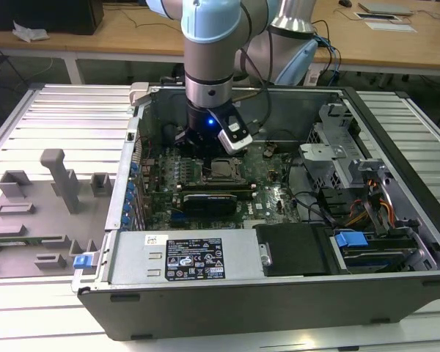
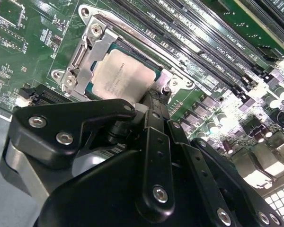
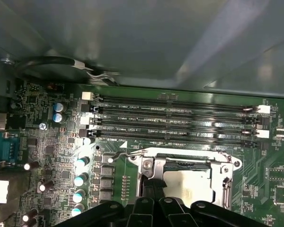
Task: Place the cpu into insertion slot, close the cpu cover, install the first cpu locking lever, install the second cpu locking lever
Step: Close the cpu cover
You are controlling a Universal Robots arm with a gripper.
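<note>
The cpu lies flat in the insertion slot, its pale metallic face up. The cpu cover is down over it, the silver frame ringing the chip's edges; the first wrist view has the same cover around the cpu. A thin wire lever runs along the socket side nearest the memory slots. My gripper stands at the socket's edge, just over the frame, fingers shut with nothing seen between them. In the exterior view the gripper hangs inside the open case beside the socket.
Long memory slots run beside the socket. A long black card lies close by. Capacitors stand on the board. The case wall rises behind. A power supply and drive cage flank the board.
</note>
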